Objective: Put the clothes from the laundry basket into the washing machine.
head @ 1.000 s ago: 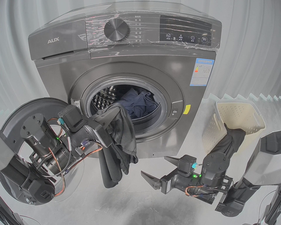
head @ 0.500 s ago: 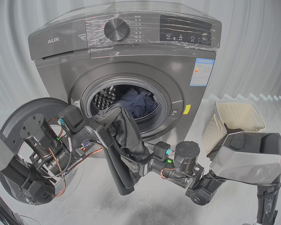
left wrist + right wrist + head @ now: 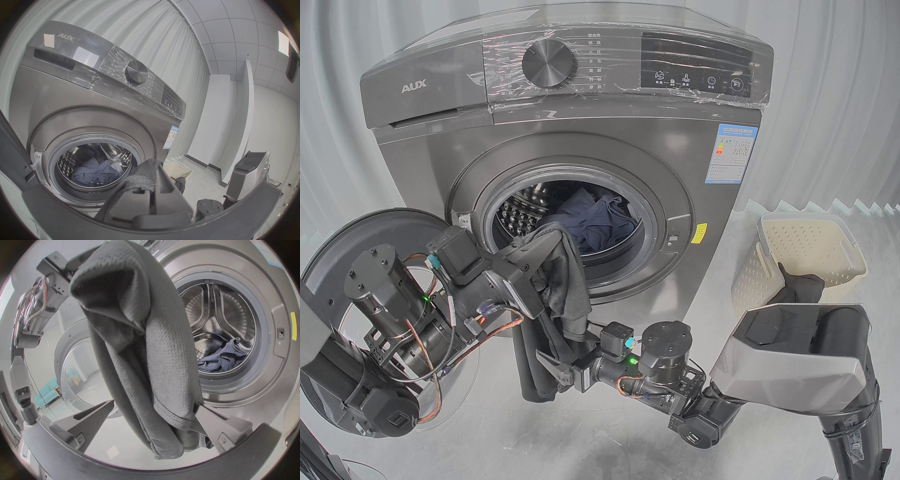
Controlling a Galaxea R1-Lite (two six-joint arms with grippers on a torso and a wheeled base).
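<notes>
Grey knit garment is clamped in the left tool, just in front of the washing machine at the lower-left edge of its door opening. Cloth drapes over the fingers and hangs down toward the floor. Right tool sits lower in front of the machine, spread wide, one finger on each side of the hanging cloth. In the right wrist view one finger touches the hem and the other stands apart, so no grip there. Navy clothes lie inside the machine's drum. Door is swung fully open, left of the machine. Cream laundry basket is on the floor right of the machine, with another dark garment hanging over its near rim.
</notes>
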